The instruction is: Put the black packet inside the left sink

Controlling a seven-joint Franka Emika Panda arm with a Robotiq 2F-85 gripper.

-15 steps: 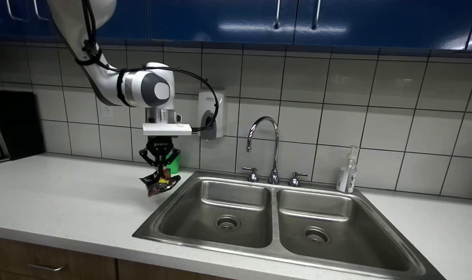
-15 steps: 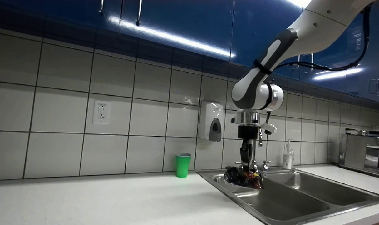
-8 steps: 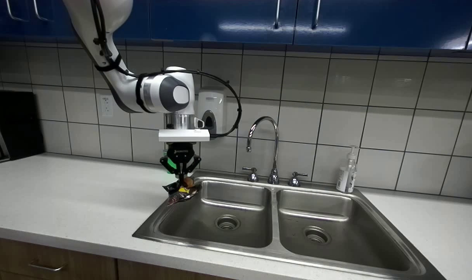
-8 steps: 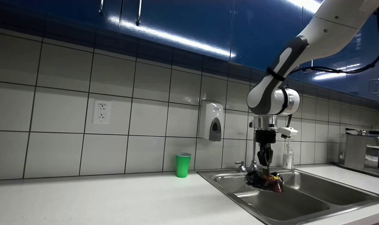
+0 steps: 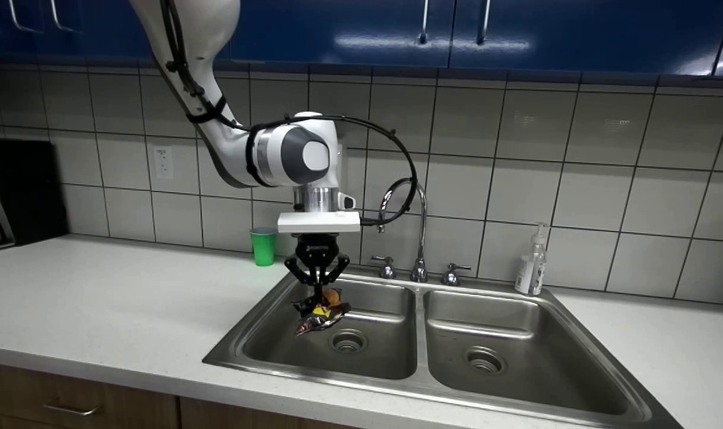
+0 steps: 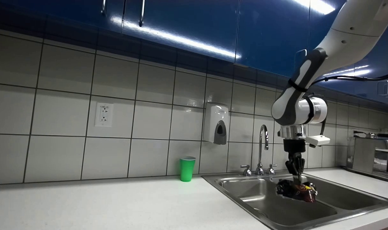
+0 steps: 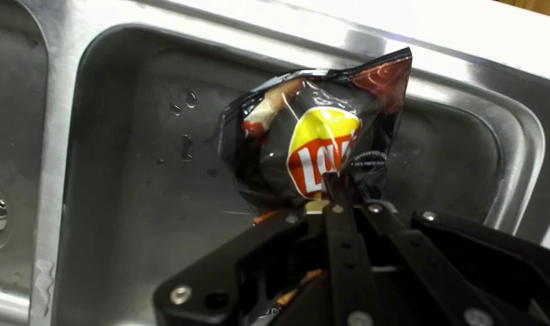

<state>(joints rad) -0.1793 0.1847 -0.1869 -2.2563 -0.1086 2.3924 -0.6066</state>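
I'm getting white glare across the cabinets point(image 6: 194, 25) in both exterior views, tiles point(image 5: 463, 185) shadowed right beneath them; on my wrist view the counter point(image 7: 456, 27) burns out white, the sink point(image 7: 134, 181) sits dim inside, the packet point(image 7: 275, 154) glints.

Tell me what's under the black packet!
Below the black packet is the left sink: an exterior view shows its drain. The wrist view shows what look like water drops, but the packet hides part of the sink there.
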